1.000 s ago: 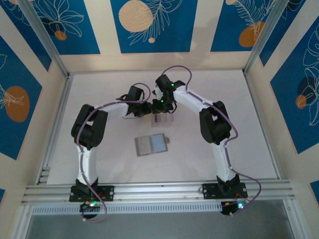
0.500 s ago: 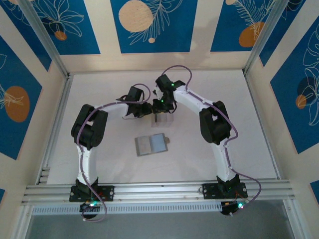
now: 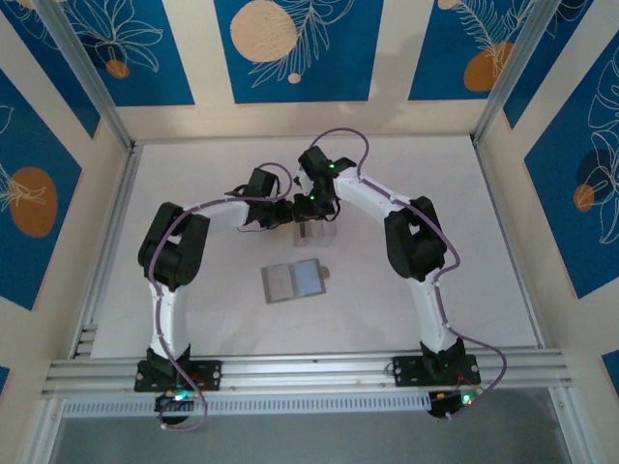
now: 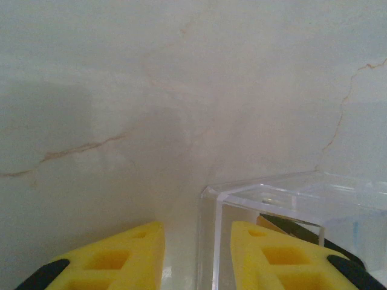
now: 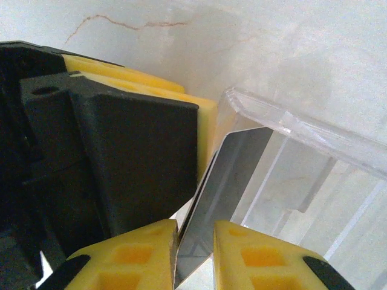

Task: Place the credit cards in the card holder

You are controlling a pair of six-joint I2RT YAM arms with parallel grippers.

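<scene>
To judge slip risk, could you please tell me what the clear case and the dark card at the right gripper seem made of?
The clear case: likely rigid, glossy plastic, since its walls are see-through with bright edges. The dark card: thin, flat and smooth with a dull sheen; plastic or metal, I cannot tell.

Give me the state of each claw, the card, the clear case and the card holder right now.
left claw: open, fingers either side of the clear case wall.
right claw: part open around the dark credit card.
dark credit card: on edge, not yet pinched, against the case wall.
clear case: on the table, both claws at it.
card holder: unfolded flat, tan and pale-blue inside up, untouched.
</scene>
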